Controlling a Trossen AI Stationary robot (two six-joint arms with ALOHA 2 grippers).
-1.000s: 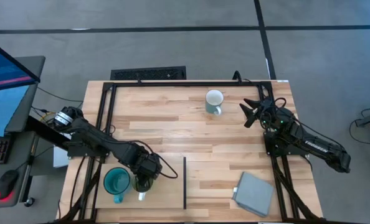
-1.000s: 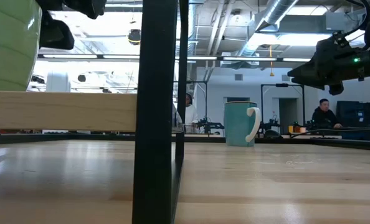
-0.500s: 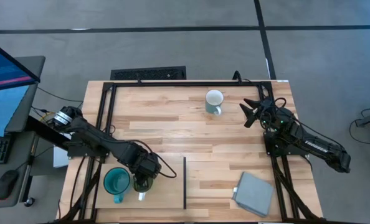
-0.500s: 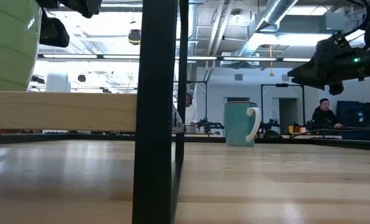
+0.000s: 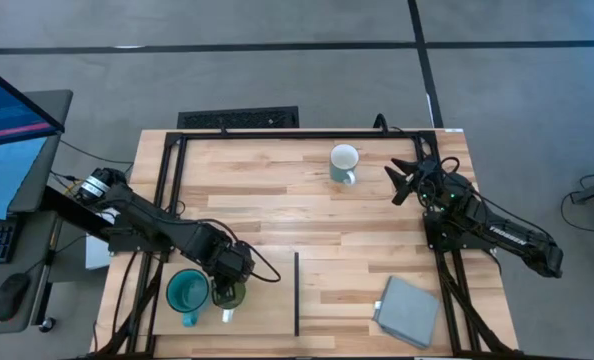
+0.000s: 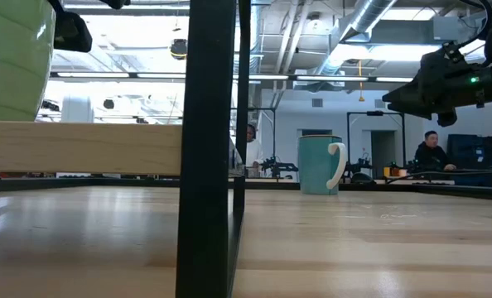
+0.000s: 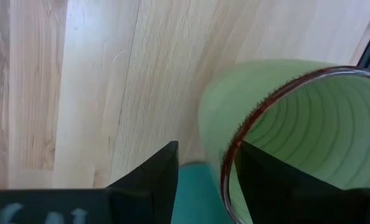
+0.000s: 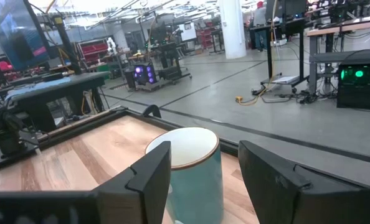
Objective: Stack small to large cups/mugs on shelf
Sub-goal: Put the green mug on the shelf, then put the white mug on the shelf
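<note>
High view: teal mug (image 5: 186,292) and light green mug (image 5: 229,295) are sitting side by side on the shelf (image 5: 262,312), unstacked. Left end effector (image 5: 232,275) is spread over the green rim. White-handled teal mug (image 5: 344,160) is waiting toward the desk's far edge near right end effector (image 5: 402,182), spread, idling.

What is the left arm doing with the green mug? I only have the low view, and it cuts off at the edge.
Observer: The left wrist view shows the left gripper open, its fingers straddling the green mug wall.
Operator: Anything beside that mug?
Observer: In the high view, the teal mug stands right next to it on the shelf.
Operator: And the right arm?
Observer: The right gripper hovers open, apart from the far mug.
</note>
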